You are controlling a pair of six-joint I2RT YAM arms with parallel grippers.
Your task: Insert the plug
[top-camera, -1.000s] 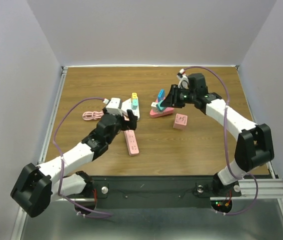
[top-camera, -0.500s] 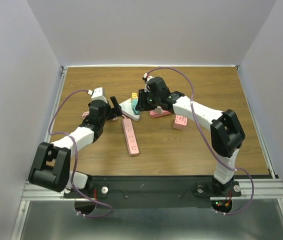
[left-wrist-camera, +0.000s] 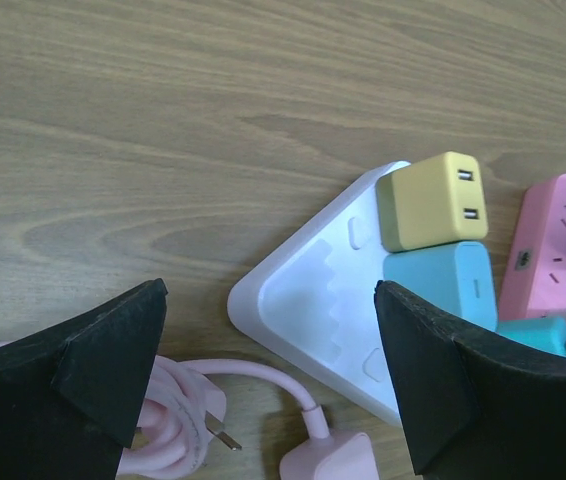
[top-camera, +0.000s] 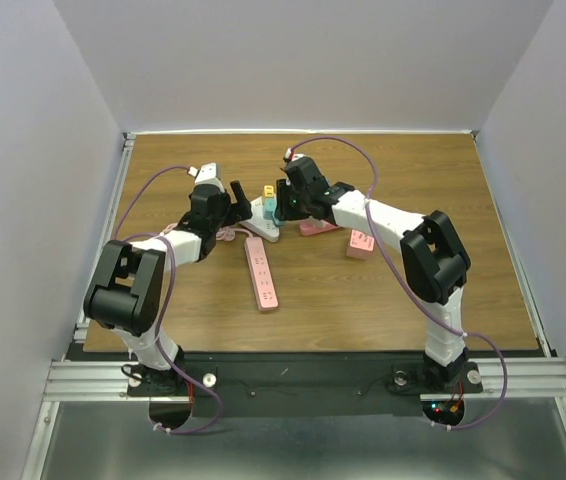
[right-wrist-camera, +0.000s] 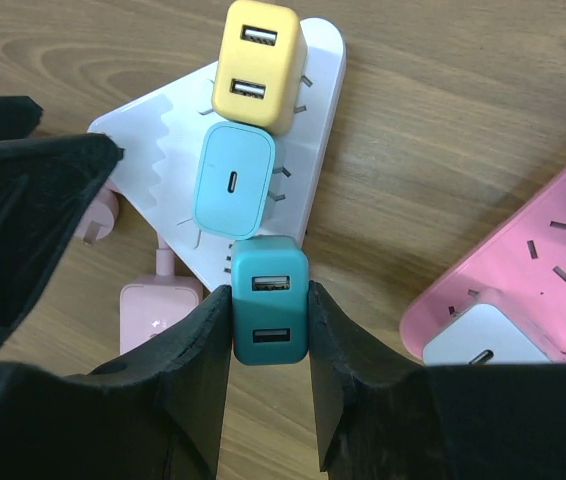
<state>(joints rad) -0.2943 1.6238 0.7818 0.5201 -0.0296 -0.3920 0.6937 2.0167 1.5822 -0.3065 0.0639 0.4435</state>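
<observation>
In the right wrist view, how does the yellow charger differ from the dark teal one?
Colour: the yellow charger is pale yellow, the dark teal charger deep blue-green.
Grip: the yellow charger stands free; the dark teal charger is clamped in the right gripper.
Place: the yellow charger sits near one corner of the white power strip; the dark teal charger is at its opposite edge, seating unclear.
Shared: both are boxy, with two USB ports.

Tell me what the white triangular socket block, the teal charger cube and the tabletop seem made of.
White triangular socket block: moulded plastic, satin, judging by rounded edges and soft even sheen. Teal two-port charger cube, pinched in the right claw: plastic too, smooth matte, uniform colour. Brown tabletop: wood grain shows, possibly printed laminate; low gloss.
</observation>
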